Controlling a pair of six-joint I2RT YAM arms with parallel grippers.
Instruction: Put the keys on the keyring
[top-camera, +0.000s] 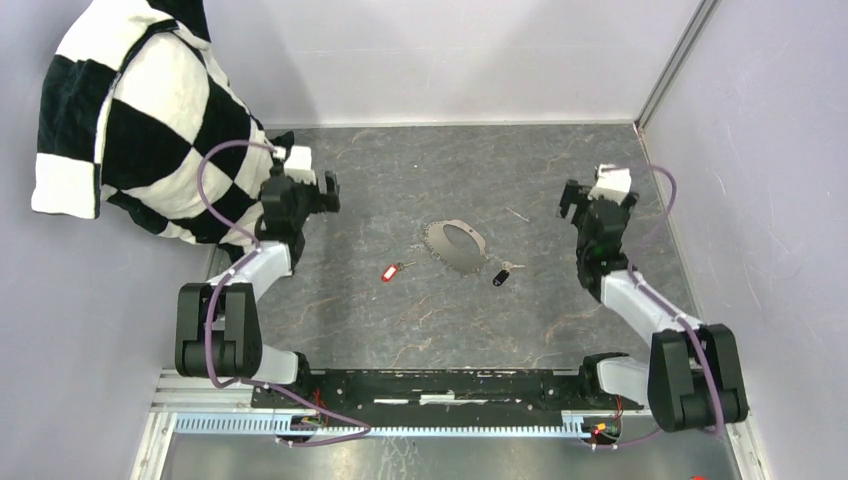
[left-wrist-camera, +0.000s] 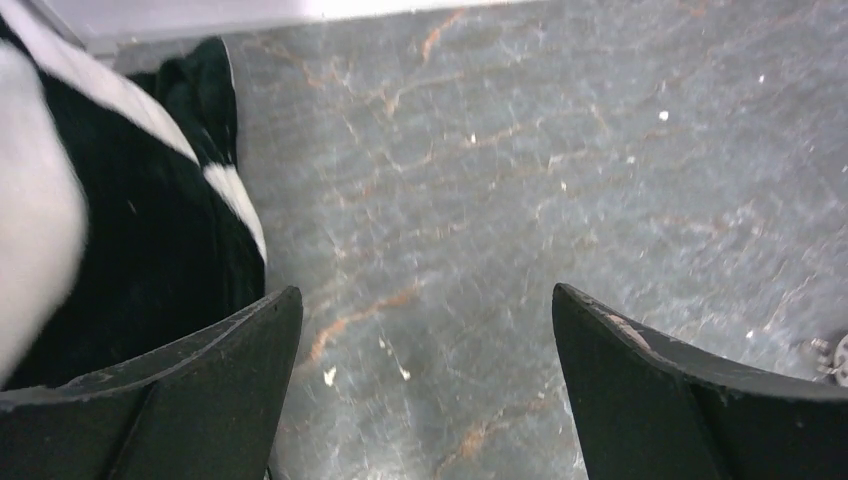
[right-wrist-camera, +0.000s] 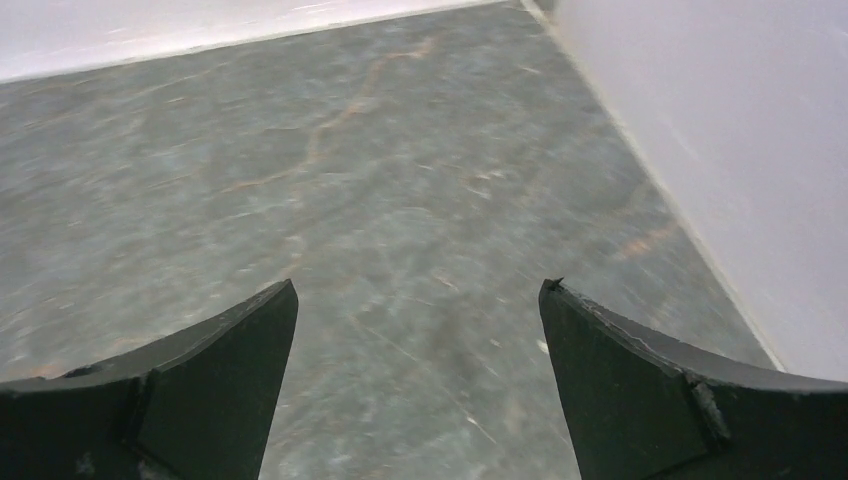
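Note:
The keyring (top-camera: 456, 243), a thin silvery oval loop, lies flat at the middle of the table. The key with the red tag (top-camera: 392, 271) lies just to its near left. The key with the black head (top-camera: 502, 275) lies just to its near right. Both keys are apart from the ring. My left gripper (top-camera: 303, 186) is open and empty, well left of the ring beside the cloth; in its wrist view (left-wrist-camera: 425, 300) only bare table lies between the fingers. My right gripper (top-camera: 600, 204) is open and empty, right of the ring (right-wrist-camera: 418, 290).
A black-and-white checked cloth (top-camera: 140, 110) hangs at the far left, touching the table next to my left arm (left-wrist-camera: 120, 230). A small thin metal piece (top-camera: 517, 214) lies beyond the ring. Walls close the back and the right side (right-wrist-camera: 720, 120).

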